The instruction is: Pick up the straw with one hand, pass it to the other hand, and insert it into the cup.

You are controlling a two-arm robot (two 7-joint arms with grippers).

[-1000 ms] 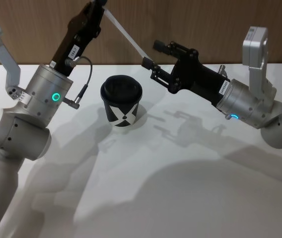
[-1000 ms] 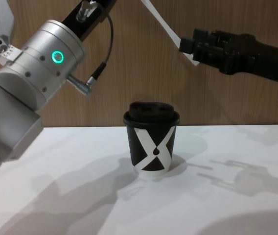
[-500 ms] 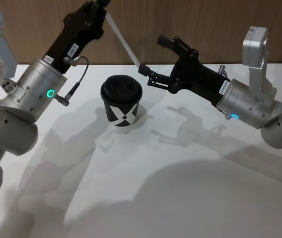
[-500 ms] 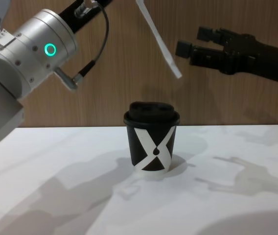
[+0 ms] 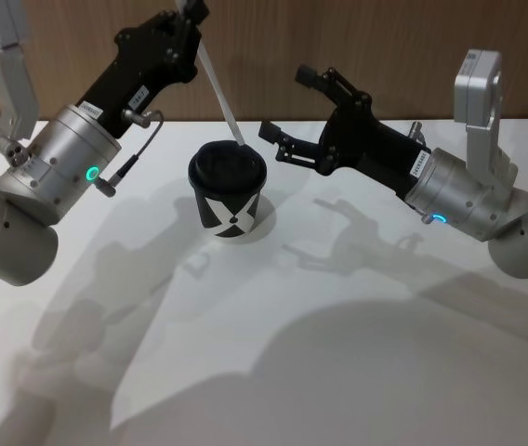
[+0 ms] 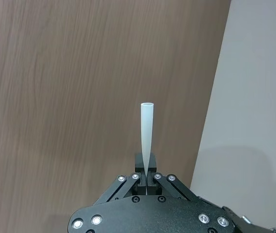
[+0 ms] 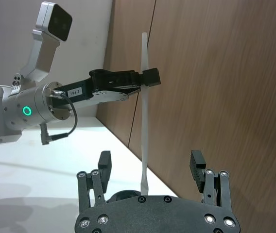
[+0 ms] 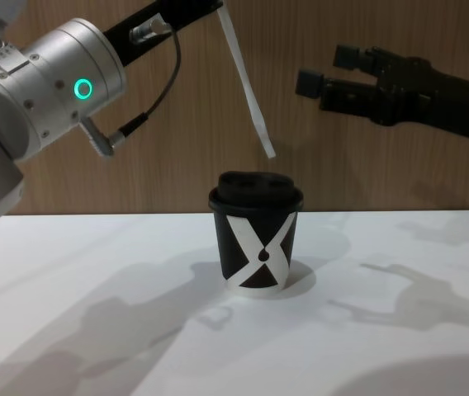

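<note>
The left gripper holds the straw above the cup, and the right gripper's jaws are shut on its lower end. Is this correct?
No. The right gripper has its jaws open, clear of the straw, as the chest view shows. The left gripper holds the straw above the cup.

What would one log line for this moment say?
left hand: holds straw | right hand: open, clear | straw tip: above cup, not inserted

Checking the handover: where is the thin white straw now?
In the chest view, the thin white straw slants down from the left end effector gripping its top; its tip hangs just above the black lidded cup, left of the open right end effector.
</note>
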